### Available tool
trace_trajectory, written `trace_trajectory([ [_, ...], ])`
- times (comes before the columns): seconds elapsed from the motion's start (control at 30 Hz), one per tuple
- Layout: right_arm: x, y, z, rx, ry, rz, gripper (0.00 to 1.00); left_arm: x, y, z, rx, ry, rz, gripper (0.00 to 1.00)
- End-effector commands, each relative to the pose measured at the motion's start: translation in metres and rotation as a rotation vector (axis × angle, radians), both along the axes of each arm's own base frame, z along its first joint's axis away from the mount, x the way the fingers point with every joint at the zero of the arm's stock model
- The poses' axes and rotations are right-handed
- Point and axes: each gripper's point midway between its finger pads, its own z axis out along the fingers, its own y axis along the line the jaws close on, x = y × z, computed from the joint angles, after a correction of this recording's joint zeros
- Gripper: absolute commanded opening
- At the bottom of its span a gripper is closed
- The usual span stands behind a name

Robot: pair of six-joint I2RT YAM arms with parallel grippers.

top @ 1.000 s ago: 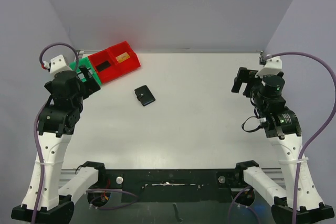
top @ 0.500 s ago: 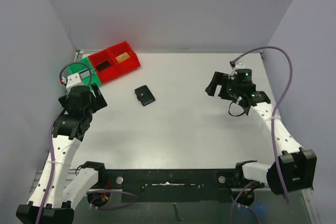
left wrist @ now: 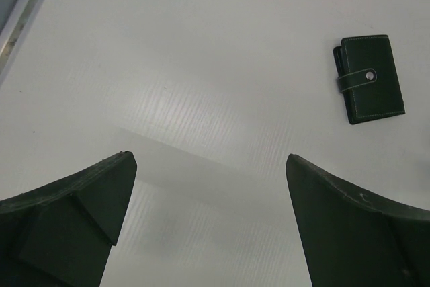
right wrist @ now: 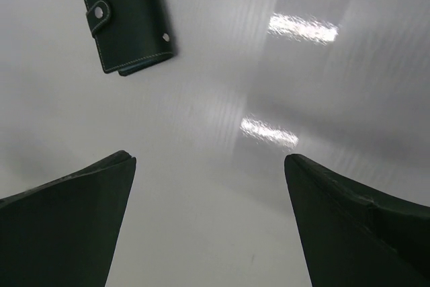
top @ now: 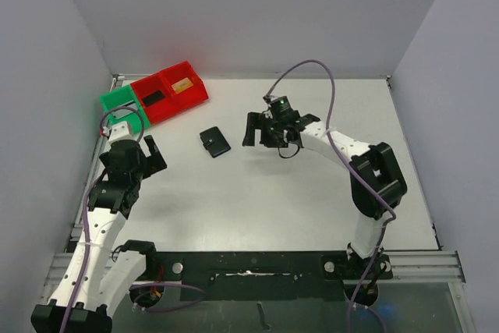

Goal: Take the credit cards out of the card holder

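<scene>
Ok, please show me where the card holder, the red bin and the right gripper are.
card holder (top: 214, 142): top view, middle of its closed cover.
red bin (top: 185, 107): top view, its near wall.
right gripper (top: 251, 130): top view, between its open fingertips.

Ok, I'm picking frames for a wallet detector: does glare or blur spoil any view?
Right wrist view: two bright glare patches on the table, clear of the card holder, which is sharp but cropped at the top edge. Left wrist view: faint sheen only, stitching crisp. Top view: even light, holder small, no blur.
</scene>
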Motion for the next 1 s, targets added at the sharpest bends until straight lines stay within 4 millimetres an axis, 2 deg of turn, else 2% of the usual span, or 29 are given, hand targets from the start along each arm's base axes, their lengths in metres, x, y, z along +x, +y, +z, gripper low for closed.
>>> trace_trajectory([
  [0.0,0.028,0.053,0.026,0.043,-0.115,0.043,0.99,0.016,-0.019,0.020,-0.088,-0.149,-0.080,0.97],
  [0.1,0.043,0.088,0.024,0.038,-0.159,0.091,0.98,0.016,-0.015,0.014,-0.072,-0.126,-0.066,0.97],
  [0.13,0.048,0.098,0.016,0.025,-0.166,0.103,0.97,0.016,-0.013,0.013,-0.063,-0.120,-0.056,0.97],
  [0.3,0.081,0.132,0.008,-0.002,-0.278,0.107,0.95,0.016,-0.006,0.016,-0.049,-0.135,-0.017,0.96],
  [0.5,0.109,0.153,-0.002,0.006,-0.397,0.109,0.88,0.014,-0.002,0.027,-0.044,-0.190,-0.002,0.96],
  [0.6,0.112,0.163,-0.029,-0.045,-0.399,0.197,0.89,0.015,0.000,0.028,-0.038,-0.196,0.005,0.96],
  [0.7,0.100,0.157,-0.073,-0.185,-0.343,0.233,0.89,0.016,0.001,0.027,-0.034,-0.194,0.008,0.96],
  [0.73,0.095,0.155,-0.080,-0.212,-0.349,0.251,0.89,0.016,0.001,0.027,-0.034,-0.192,0.009,0.96],
  [0.87,0.076,0.137,-0.088,-0.328,-0.368,0.242,0.86,0.017,0.000,0.026,-0.038,-0.190,-0.001,0.95],
  [0.97,0.061,0.122,-0.095,-0.367,-0.301,0.219,0.80,0.016,0.000,0.025,-0.036,-0.186,0.004,0.94],
])
